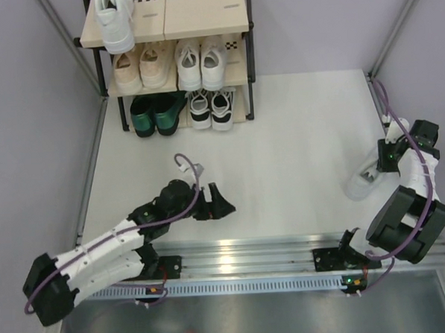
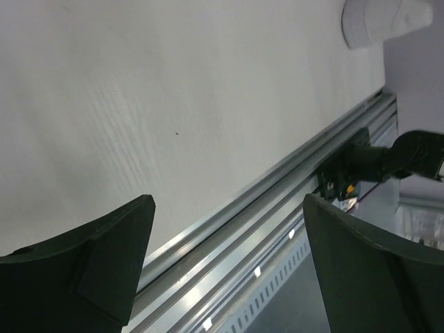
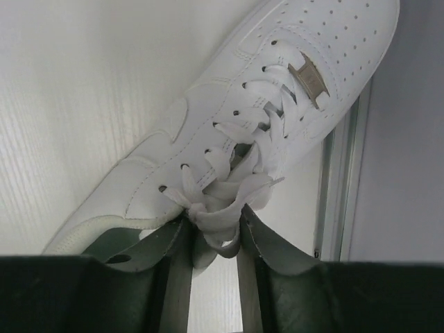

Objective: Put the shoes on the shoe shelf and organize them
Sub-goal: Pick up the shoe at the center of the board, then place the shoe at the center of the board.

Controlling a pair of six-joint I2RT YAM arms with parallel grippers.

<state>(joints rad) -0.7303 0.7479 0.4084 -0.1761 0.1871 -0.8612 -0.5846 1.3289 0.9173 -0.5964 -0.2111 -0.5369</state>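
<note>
The shoe shelf (image 1: 200,22) stands at the far left. Its top board holds one larger white sneaker (image 1: 116,23). The middle board holds beige sneakers (image 1: 140,66) and small white sneakers (image 1: 201,63). The bottom board holds dark green shoes (image 1: 154,114) and black-and-white sneakers (image 1: 210,109). My right gripper (image 3: 214,218) is shut on the laces and tongue of the other larger white sneaker (image 3: 229,132), which is at the table's right side (image 1: 360,183) and also shows in the left wrist view (image 2: 378,21). My left gripper (image 1: 217,200) is open and empty, low over the table near the front edge (image 2: 229,208).
A metal rail (image 1: 242,251) runs along the table's near edge, with both arm bases on it. Grey walls and slanted frame posts (image 1: 394,23) close in both sides. The right half of the shelf's top board (image 1: 207,14) is bare.
</note>
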